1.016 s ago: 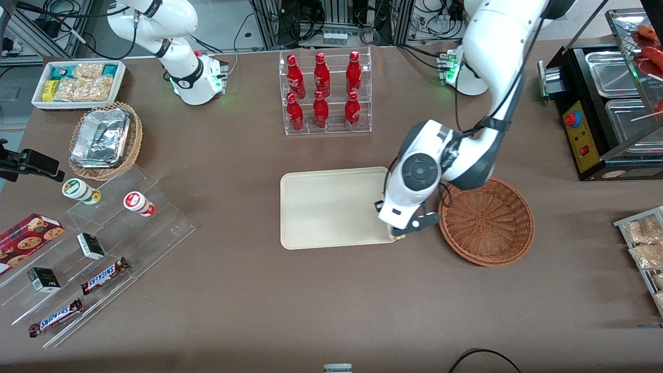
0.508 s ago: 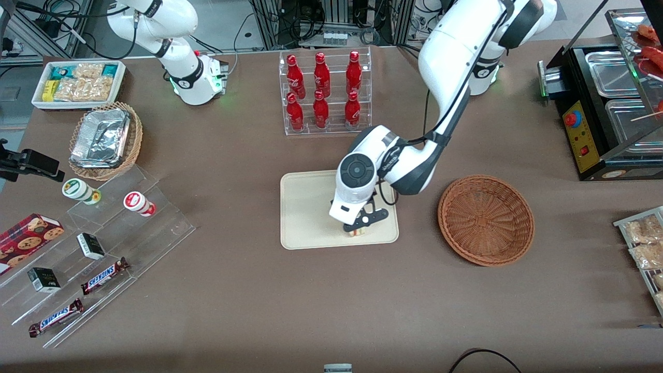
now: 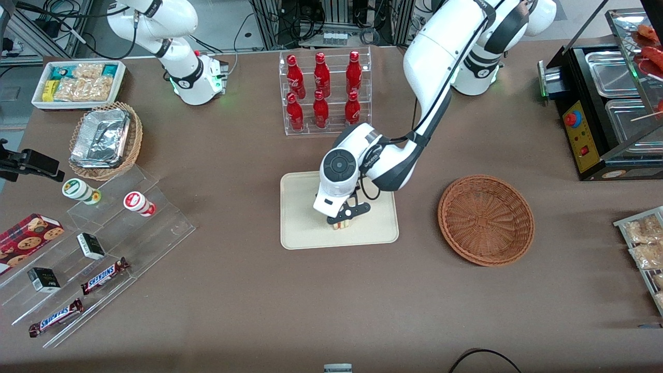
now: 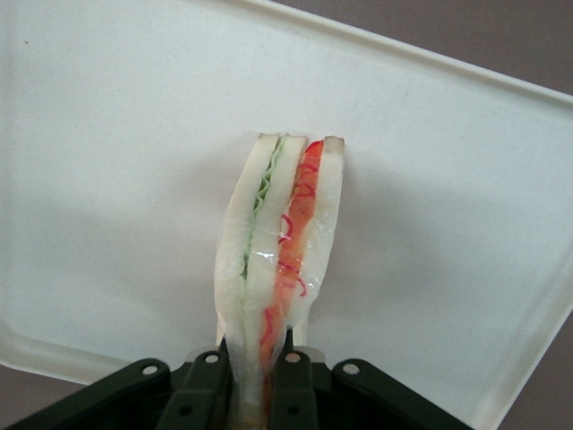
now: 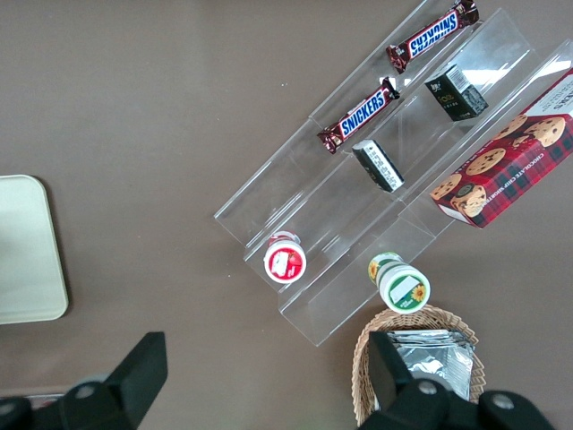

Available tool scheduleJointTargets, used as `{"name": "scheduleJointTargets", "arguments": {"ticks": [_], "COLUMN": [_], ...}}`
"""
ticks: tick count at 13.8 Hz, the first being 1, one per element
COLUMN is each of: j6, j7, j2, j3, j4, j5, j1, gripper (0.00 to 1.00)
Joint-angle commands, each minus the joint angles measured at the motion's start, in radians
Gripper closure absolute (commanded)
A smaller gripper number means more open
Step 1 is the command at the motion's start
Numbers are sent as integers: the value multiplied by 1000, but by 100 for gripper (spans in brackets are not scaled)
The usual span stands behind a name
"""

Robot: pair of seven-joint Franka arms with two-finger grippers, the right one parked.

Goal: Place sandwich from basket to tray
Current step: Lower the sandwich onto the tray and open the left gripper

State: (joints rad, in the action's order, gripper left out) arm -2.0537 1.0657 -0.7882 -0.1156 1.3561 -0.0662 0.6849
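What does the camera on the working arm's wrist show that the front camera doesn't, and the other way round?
Only the wrist view shows the small clear-wrapped triangular sandwich close up: green and red filling layers between pale bread, its end pinched between the black two-finger gripper.

Only the front view shows the round reddish-brown wicker basket, empty, beside the tray toward the working arm's end, and the rack of red bottles.

Both show the sandwich held by the gripper over the large cream rectangular plastic tray.

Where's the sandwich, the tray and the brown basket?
sandwich (image 4: 282, 242), left wrist view, on its striped cut edge, in the gripper (image 4: 253, 372).
tray (image 3: 303, 228), front view, bare floor.
basket (image 3: 486, 220), front view, woven middle.
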Motion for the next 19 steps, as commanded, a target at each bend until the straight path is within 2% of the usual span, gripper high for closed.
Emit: {"name": "scheduleJointTargets", "arguments": {"ticks": [1, 6, 11, 12, 13, 16, 19], "j6": [-3, -49, -88, -88, -86, -66, 32], "j7": [28, 56, 124, 131, 146, 169, 155], "j2": [0, 26, 7, 7, 7, 29, 92], "j3": [20, 25, 25, 25, 25, 24, 24], "j4": [-20, 32, 35, 35, 35, 21, -15], "j5": [3, 78, 88, 107, 123, 121, 120], "j1": [27, 44, 47, 47, 47, 45, 38], "gripper": [100, 100, 99, 19, 0, 0, 0]}}
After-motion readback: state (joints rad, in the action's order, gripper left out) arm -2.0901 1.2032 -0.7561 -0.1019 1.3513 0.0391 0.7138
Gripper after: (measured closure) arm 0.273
